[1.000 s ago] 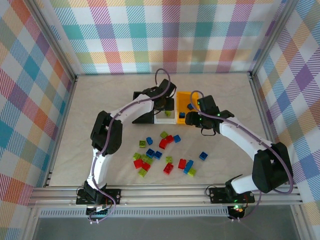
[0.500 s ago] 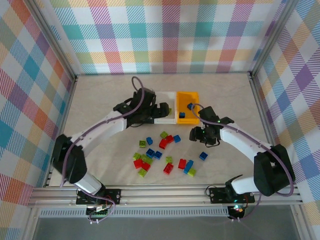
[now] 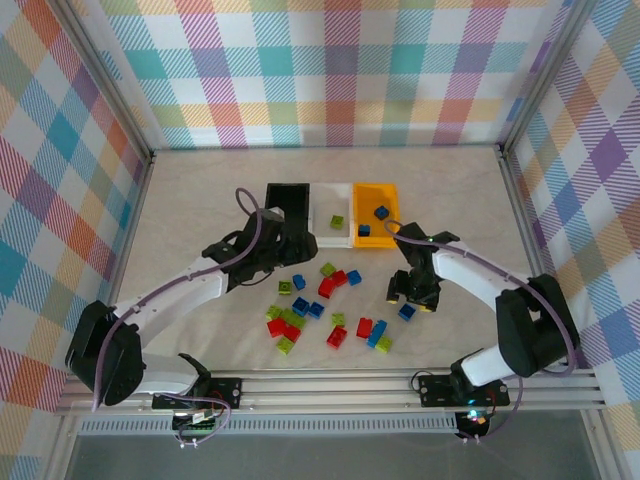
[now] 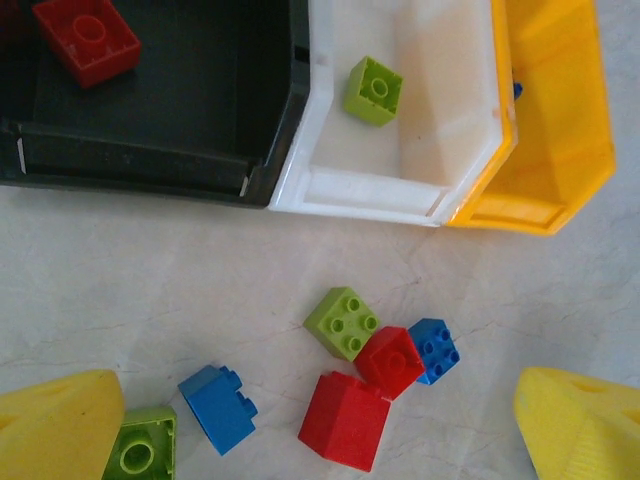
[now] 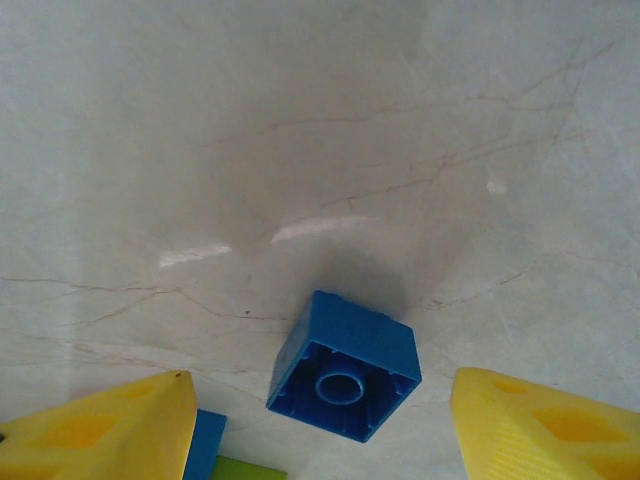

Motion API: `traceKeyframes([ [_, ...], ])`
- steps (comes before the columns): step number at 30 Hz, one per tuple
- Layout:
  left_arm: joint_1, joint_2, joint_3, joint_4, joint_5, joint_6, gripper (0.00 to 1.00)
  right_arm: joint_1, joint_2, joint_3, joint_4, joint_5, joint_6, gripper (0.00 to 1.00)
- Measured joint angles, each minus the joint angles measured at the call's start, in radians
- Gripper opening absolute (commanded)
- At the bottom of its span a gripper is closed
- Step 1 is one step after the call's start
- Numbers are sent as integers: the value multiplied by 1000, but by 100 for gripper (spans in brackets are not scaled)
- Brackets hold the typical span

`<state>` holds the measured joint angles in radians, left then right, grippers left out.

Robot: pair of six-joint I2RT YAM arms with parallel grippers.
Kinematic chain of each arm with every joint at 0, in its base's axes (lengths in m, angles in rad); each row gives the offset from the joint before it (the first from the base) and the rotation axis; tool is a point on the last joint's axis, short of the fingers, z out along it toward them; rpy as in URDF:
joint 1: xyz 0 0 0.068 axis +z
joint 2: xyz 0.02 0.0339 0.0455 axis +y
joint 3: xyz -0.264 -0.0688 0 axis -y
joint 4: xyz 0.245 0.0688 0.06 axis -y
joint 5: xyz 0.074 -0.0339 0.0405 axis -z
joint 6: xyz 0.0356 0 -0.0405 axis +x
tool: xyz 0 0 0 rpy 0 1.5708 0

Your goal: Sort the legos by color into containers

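Observation:
The black bin (image 3: pixel 290 196), white bin (image 3: pixel 325 208) and orange-yellow bin (image 3: pixel 390 228) stand in a row at mid-table. A red lego (image 4: pixel 85 37) lies in the black bin (image 4: pixel 200 100). A green lego (image 4: pixel 374 89) lies in the white bin (image 4: pixel 440 120), and blue legos (image 3: pixel 381 212) lie in the orange-yellow one. My left gripper (image 3: pixel 296 258) hangs open just in front of the bins, above a loose cluster of green (image 4: pixel 342 322), red (image 4: pixel 345 420) and blue (image 4: pixel 218 407) legos. My right gripper (image 5: pixel 322 385) is open, straddling an upturned blue lego (image 5: pixel 345 365) without touching it.
More red, blue and green legos (image 3: pixel 290 325) lie scattered toward the near edge, with another group (image 3: pixel 372 332) near the right arm. The aluminium frame rail (image 3: pixel 330 385) runs along the front. Checked walls close in the other sides.
The left arm pulled back from over the bins toward the loose cluster and its jaws opened wide. The right arm came away from the orange-yellow bin and dropped down around the lone blue lego.

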<state>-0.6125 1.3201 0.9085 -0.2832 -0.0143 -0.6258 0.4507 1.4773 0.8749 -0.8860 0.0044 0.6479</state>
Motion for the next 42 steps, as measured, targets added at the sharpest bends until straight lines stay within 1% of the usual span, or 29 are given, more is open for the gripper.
traceKeyframes([
  [6, 28, -19, -41, 30, 25, -7, 100, 0, 70, 20, -10, -16, 19, 69],
  [11, 38, -41, -67, 36, 26, -7, 100, 0, 129, 35, -6, -21, 21, 65],
  [16, 47, -59, -69, 37, 26, -7, 100, 0, 167, 35, -6, -29, 18, 56],
  [21, 55, -60, -69, 40, 29, -7, 100, 0, 170, 36, -5, -42, 17, 44],
  [24, 61, -60, -69, 45, 33, -7, 100, 0, 168, 36, -5, -45, 11, 40],
  [27, 68, -61, -69, 47, 37, -7, 100, 0, 151, 50, -13, -47, -3, 39],
  [29, 77, -61, -69, 47, 40, -7, 100, 0, 130, 83, -21, -47, -18, 39],
  [33, 110, -71, -71, 43, 56, -8, 100, 0, 77, 206, -12, -40, -56, 38],
  [37, 140, -100, -95, 44, 78, -14, 100, 0, 73, 329, 48, -13, -88, 39],
  [40, 144, -119, -115, 43, 85, -14, 100, -1, 120, 415, 103, 44, -115, 39],
  [42, 144, -132, -123, 42, 85, -14, 100, -8, 192, 476, 152, 87, -134, 39],
])
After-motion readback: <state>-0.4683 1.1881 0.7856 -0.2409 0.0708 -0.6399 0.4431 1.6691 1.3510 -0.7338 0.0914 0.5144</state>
